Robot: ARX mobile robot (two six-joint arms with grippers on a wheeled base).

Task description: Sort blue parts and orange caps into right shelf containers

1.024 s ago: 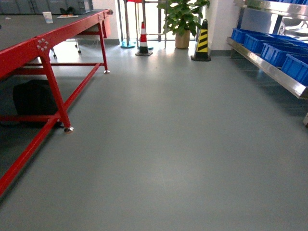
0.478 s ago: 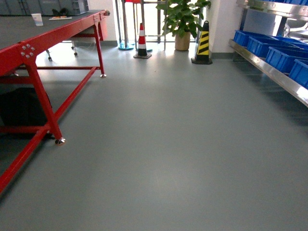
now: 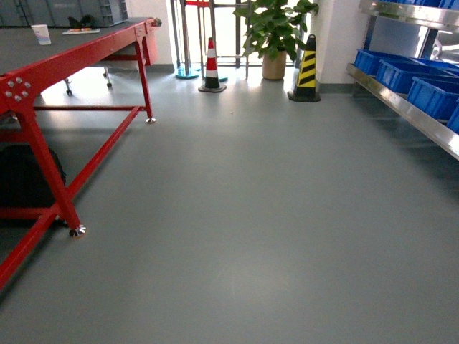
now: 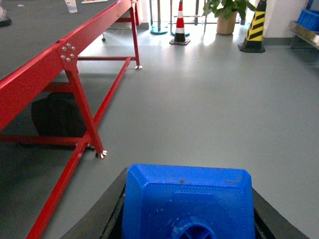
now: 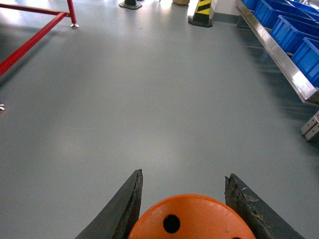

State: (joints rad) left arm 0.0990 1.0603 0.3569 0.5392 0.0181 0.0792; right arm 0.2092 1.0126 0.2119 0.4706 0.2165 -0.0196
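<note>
1. Blue part (image 4: 188, 201) sits in my left claw (image 4: 187, 209), filling the bottom of the left wrist view. Dark fingers (image 4: 107, 211) press against both its sides, so the claw is clamped on it at about the part's width.
2. Part surface: bright blue moulded plastic, fine stippled texture, bevelled corners, round recess at the lower edge of frame.
3. Orange cap (image 5: 192, 219) is held in my right claw (image 5: 189, 219), low in the right wrist view. One dark finger (image 5: 124, 209) is on each flank, touching the cap, jaws narrowed to its width.
4. Cap: smooth matte orange, rounded outline, flat face with one small dark hole visible. Finger edges look worn and rough, esp. the right one.
5. Right shelf containers (image 3: 430, 94): blue plastic crates, thick rims, lined up on a brushed-metal shelf (image 3: 409, 111) along the right wall. Also visible top right in the right wrist view (image 5: 294, 35). Well apart from both claws.
6. Neither claw shows in the head view.
7. Floor (image 3: 251, 215): smooth grey, slight sheen.
8. Red steel-framed table (image 3: 79, 54) on the left, dark flat top, bolted joints, small metal feet.
</note>
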